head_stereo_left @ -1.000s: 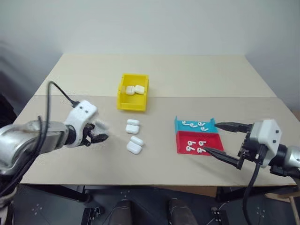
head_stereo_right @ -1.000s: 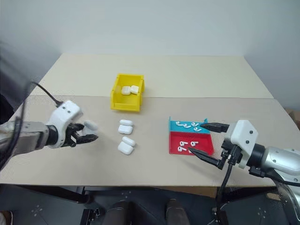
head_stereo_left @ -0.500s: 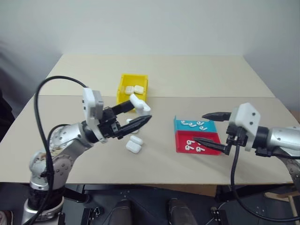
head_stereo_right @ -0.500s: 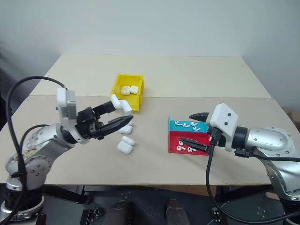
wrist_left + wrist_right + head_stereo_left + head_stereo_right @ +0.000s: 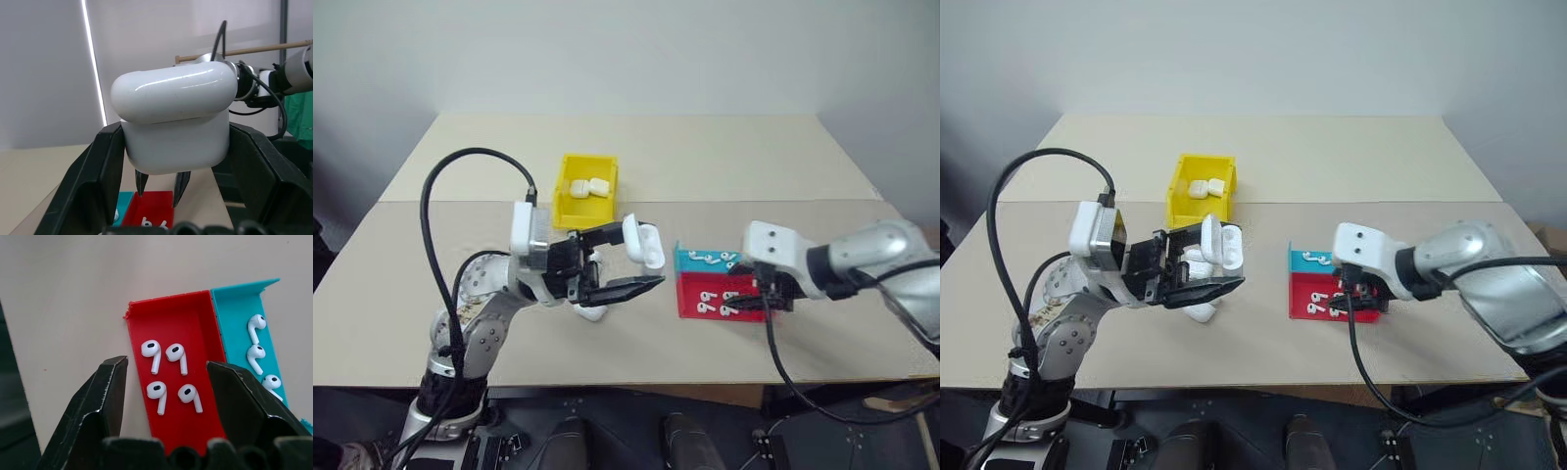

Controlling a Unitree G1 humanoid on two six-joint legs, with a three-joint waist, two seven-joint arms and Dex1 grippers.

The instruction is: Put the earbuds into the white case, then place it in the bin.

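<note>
Left hand [image 5: 641, 262] raised above the desk [image 5: 724, 162], fingers pointing toward 3 o'clock, clamped on a white case [image 5: 644, 242]. In the left wrist view the case [image 5: 173, 122] sits upright between the two black fingers [image 5: 105, 171], lid seam visible, lid open.

Right hand [image 5: 166, 382] angled down over the red tray [image 5: 697, 309], fingers spread and holding nothing. Four earbuds [image 5: 168, 374] lie in the red tray between the spread fingers. Teal tray [image 5: 690, 259] touches the red one on its 12 o'clock side; more earbuds [image 5: 257, 352] lie in it.

Yellow bin [image 5: 571, 201] stands at about 11 o'clock from the trays, well apart from them, with two white cases [image 5: 587, 187] lying inside. Another loose case [image 5: 590, 312] lies on the desk beneath the left hand, partly hidden by it.
</note>
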